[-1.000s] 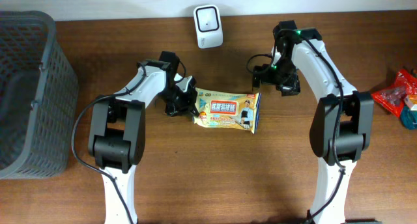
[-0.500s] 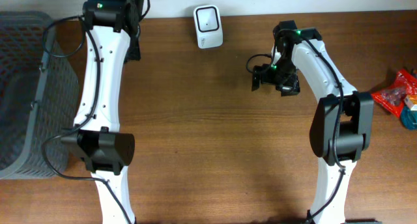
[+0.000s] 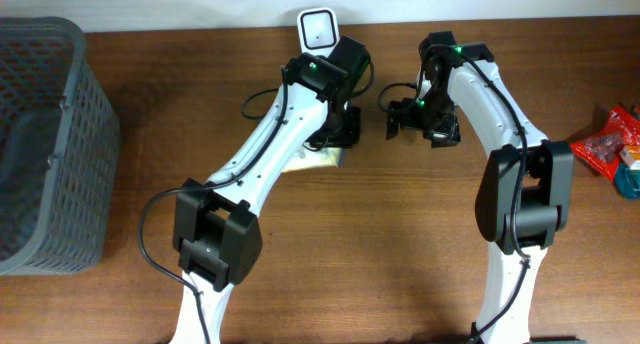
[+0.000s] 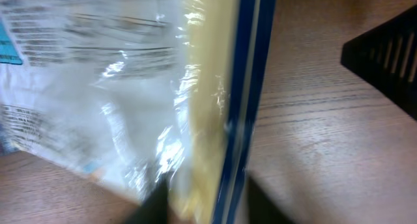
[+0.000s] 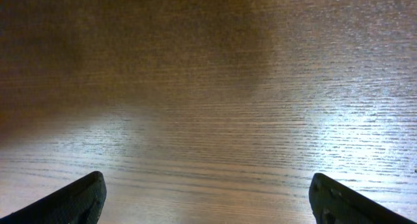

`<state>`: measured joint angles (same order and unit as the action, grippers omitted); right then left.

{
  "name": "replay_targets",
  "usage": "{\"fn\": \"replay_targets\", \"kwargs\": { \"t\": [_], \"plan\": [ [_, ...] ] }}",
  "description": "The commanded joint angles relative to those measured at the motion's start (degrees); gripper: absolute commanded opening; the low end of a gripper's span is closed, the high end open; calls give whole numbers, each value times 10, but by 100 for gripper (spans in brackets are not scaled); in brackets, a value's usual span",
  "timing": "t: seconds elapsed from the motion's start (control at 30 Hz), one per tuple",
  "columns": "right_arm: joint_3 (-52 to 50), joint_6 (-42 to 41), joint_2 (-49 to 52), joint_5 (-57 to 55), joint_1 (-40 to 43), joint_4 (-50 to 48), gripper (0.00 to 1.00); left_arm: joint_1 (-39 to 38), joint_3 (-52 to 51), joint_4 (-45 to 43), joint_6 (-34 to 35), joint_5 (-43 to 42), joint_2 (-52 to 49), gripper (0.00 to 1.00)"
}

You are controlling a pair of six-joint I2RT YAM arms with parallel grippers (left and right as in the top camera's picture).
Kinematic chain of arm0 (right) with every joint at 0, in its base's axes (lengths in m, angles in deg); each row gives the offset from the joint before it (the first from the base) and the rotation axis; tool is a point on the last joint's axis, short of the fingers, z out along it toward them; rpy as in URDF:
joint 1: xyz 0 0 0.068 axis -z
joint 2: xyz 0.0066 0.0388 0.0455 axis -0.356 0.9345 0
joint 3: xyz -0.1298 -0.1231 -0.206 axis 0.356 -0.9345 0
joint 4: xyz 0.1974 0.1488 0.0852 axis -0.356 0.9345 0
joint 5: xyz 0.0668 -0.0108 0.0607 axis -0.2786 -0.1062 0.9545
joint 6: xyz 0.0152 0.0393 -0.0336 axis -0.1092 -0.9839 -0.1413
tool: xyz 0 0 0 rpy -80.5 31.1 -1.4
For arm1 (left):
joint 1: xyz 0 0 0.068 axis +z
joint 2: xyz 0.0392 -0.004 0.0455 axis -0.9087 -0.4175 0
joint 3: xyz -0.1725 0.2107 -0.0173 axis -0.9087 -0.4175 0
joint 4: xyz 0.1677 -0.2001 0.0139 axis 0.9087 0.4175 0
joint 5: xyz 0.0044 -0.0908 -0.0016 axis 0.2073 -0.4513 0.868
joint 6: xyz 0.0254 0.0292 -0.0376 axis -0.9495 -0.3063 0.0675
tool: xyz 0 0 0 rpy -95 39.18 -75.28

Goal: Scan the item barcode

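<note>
Brown wooden table (image 3: 400, 274), grey basket (image 3: 50, 134) at nine o'clock, white scanner (image 3: 318, 26) up at twelve. The left gripper (image 4: 207, 201) hangs just at six o'clock of the scanner, the snack packet (image 3: 318, 160) under it, blue-edged seam between the fingers. Those fingers are opening. The right gripper (image 5: 208, 198), at the packet's two o'clock, is spread wide over bare wood.
</note>
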<state>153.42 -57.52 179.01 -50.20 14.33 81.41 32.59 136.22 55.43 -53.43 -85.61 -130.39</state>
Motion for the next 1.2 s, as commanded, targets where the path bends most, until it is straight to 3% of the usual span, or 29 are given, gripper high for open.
{"fn": "replay_targets", "kwargs": {
  "t": [0.0, 0.07, 0.1, 0.17, 0.2, 0.23, 0.27, 0.3, 0.33, 0.43, 0.5, 0.57, 0.67, 0.77, 0.87, 0.9, 0.93, 0.97, 1.0, 1.03, 1.07, 1.17],
  "plan": [
    [7, 4, 1, 1, -2, 0, 99, 9, 26, 1, -45, -27, 15, 75],
    [7, 4, 1, 1, -2, 0, 99, 49, 91, 51, -61, 27, 20, 82],
    [7, 4, 1, 9, -2, -8, 99, 69, 114, 79, -61, 34, 20, 75],
    [7, 4, 1, 35, -2, -38, 99, 136, 121, 116, -61, 75, 18, 18],
    [8, 4, 1, 68, -2, -43, 99, 154, 112, 118, -61, 82, 17, 13],
    [8, 4, 1, 145, -2, -52, 99, 191, 75, 112, -61, 79, 16, 0],
    [6, 6, 2, 241, -13, -55, 71, 209, 31, 83, -62, 47, 14, 0],
    [4, 6, 2, 238, -33, -65, 49, 212, -29, 28, -62, 22, 13, 0],
    [-5, 3, 2, 239, -64, -93, 5, 212, -67, -8, -62, 15, 13, 0],
    [-30, -52, 3, 239, -138, -157, 4, 211, -200, -137, -70, -25, 13, 0],
    [-42, -97, 4, 223, -165, -200, 4, 211, -251, -177, -70, -28, 12, 0],
    [-72, -166, 12, 165, -171, -220, 4, 214, -277, -181, -70, -19, 12, 0],
    [-118, -166, 30, 106, -170, -248, 4, 213, -290, -178, -56, 24, 12, 0],
    [-115, -159, 19, 32, -167, -189, 4, 219, -285, -168, -57, 24, 17, 0],
    [-82, -97, -36, 32, -167, -114, 4, 234, -222, -99, -57, 23, 66, 0],
    [-71, -83, -54, 31, -167, -94, 9, 234, -216, -98, -57, 23, 82, 0],
    [-69, -83, -72, 18, -165, -84, 46, 234, -216, -103, -57, 24, 99, 2],
    [-69, -84, -86, 2, -160, -80, 80, 234, -216, -112, -57, 21, 101, 28],
    [-69, -84, -88, -9, -154, -80, 98, 234, -217, -123, -57, 15, 94, 61],
    [-69, -84, -87, -9, -146, -80, 99, 233, -217, -124, -57, -5, 86, 82],
    [-69, -84, -87, -10, -133, -85, 99, 231, -217, -126, -57, -39, 73, 94],
    [-69, -84, -83, -10, -92, -110, 99, 230, -217, -158, -57, -104, 8, 99]
  ]
}}
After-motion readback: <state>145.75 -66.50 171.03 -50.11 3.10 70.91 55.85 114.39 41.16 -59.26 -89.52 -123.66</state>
